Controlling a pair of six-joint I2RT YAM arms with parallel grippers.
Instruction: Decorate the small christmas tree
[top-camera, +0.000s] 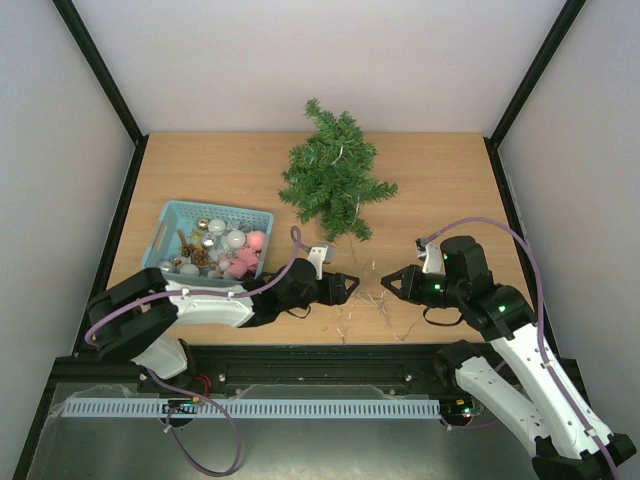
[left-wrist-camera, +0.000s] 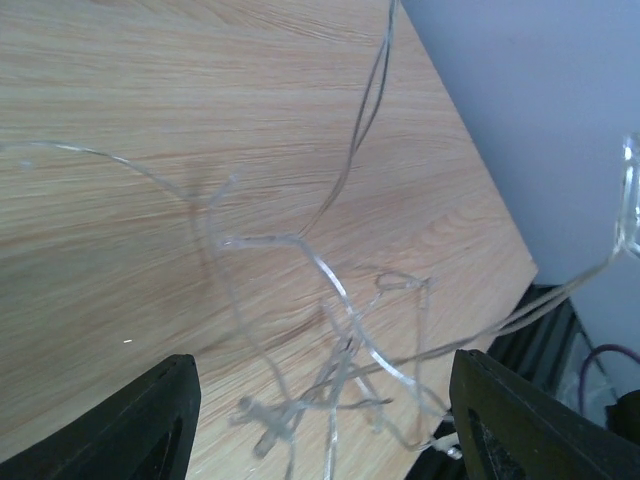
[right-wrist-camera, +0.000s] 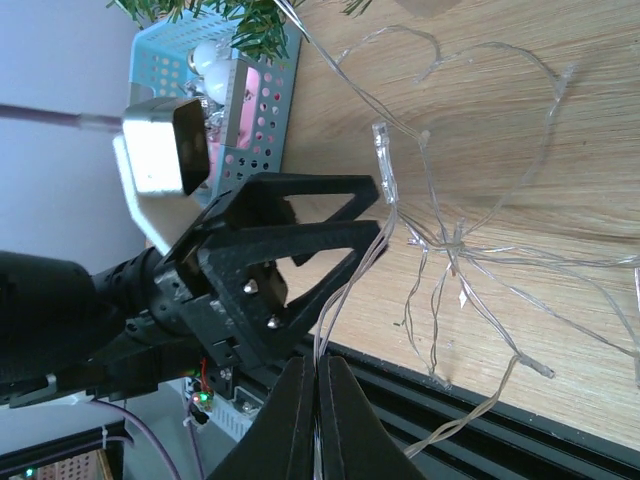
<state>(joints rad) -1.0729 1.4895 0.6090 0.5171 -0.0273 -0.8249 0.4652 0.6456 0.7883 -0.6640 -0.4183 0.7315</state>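
We see the small christmas tree (top-camera: 335, 175), dark green and bristly, just right of the teal basket (top-camera: 220, 208), not touching.

Teal basket (top-camera: 222, 209) sitting at centre left of the top view, holding baubles (top-camera: 234, 239), pine cones (top-camera: 200, 255) and pink ornaments (top-camera: 243, 262), clear light string (left-wrist-camera: 300, 240) lying tangled on wooden table (top-camera: 450, 190) at lower centre.

light string (top-camera: 362, 300): hair-thin from above, its run can't really be traced
small christmas tree (right-wrist-camera: 255, 30): cropped by the right wrist view's top edge, only branch tips are shown
teal basket (right-wrist-camera: 268, 110): partly hidden behind the left gripper (right-wrist-camera: 372, 208) there
left fingers (left-wrist-camera: 130, 425): cut off at the bottom edge
ornaments (top-camera: 222, 245): too small to be told apart
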